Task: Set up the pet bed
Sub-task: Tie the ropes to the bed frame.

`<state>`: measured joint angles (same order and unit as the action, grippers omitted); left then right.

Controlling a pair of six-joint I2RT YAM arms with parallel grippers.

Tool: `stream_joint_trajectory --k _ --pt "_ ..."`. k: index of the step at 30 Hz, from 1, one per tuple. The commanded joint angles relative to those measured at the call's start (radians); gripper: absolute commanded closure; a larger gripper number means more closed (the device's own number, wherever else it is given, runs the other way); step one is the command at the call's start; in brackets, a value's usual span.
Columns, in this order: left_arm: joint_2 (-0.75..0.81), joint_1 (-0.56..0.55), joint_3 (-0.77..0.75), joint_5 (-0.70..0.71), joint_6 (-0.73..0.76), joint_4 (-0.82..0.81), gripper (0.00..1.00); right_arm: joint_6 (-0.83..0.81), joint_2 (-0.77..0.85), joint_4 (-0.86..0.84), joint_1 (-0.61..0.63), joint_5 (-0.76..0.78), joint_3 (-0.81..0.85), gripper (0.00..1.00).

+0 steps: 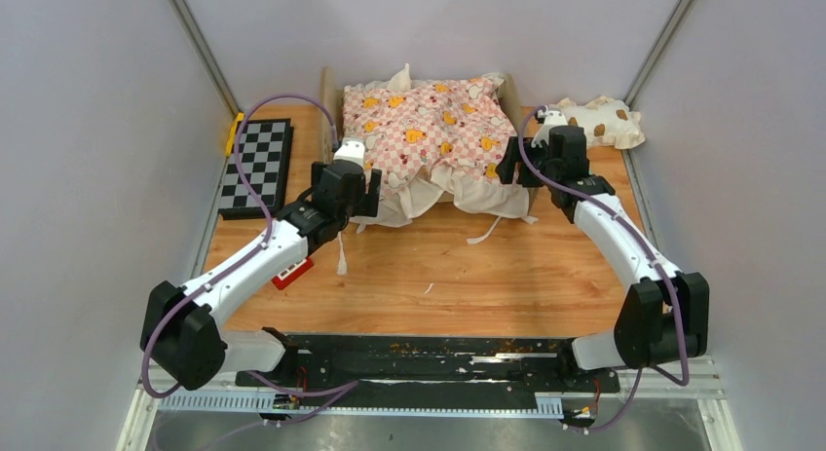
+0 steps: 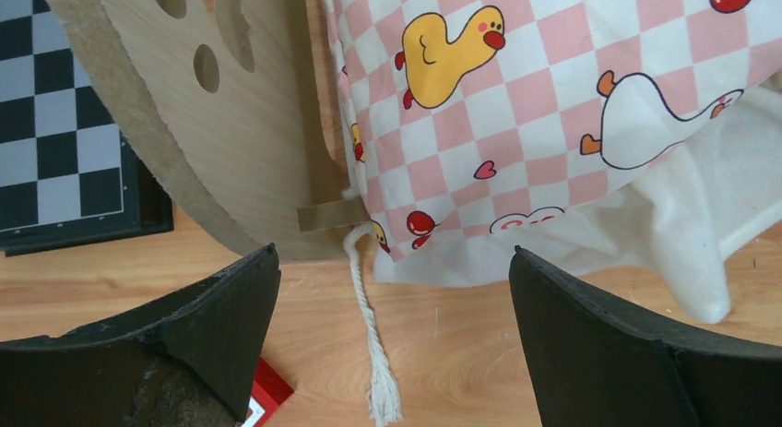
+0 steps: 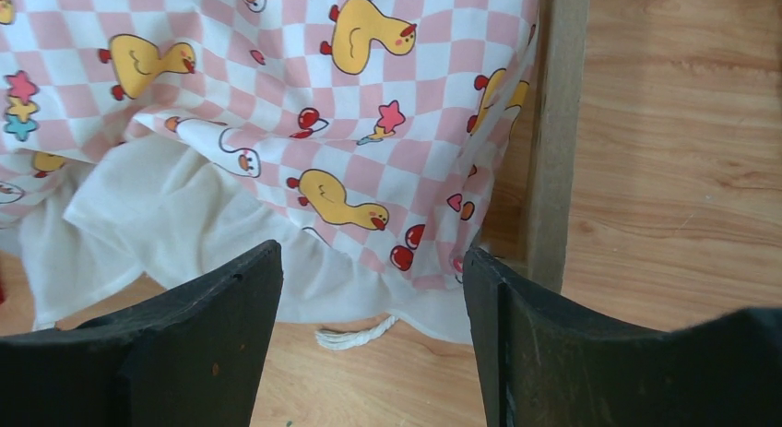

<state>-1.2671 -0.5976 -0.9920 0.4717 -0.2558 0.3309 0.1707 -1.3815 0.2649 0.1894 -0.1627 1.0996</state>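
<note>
L gripper (image 2: 392,261) spread, empty, nr pet bed (image 2: 258,150), R gripper (image 3: 371,261) likewise

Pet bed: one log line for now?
pet bed: pink checkered cushion draped over it | left fingers: open, empty | right fingers: open, empty | spotted pillow: off bed

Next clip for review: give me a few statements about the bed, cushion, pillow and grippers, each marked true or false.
1. The pink checkered cushion lies on the pet bed. True.
2. The left gripper is shut on the cushion. False: it is open and holds nothing.
3. The spotted pillow sits on top of the cushion. False: it lies on the table, to the right of the bed.
4. A chessboard lies to the left of the bed. True.
5. The right gripper is open. True.
</note>
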Motion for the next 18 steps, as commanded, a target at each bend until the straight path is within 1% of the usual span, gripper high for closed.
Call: stream_joint_trajectory --k 1,7,16,18 --pt "-0.024 0.031 0.01 -0.039 -0.038 -0.072 0.0 -0.011 -0.051 -0.022 0.005 0.026 0.056 0.29" --pt "-0.048 0.072 0.044 -0.177 -0.073 -0.158 0.0 0.008 -0.14 -0.056 0.005 -0.005 0.075 0.31" --pt "-0.112 0.103 0.042 -0.183 -0.087 -0.213 0.0 0.002 -0.191 -0.065 0.005 0.039 0.091 0.37" --pt "-0.127 0.109 0.034 -0.19 -0.091 -0.231 0.02 0.003 -0.195 -0.067 0.005 0.035 0.092 0.39"
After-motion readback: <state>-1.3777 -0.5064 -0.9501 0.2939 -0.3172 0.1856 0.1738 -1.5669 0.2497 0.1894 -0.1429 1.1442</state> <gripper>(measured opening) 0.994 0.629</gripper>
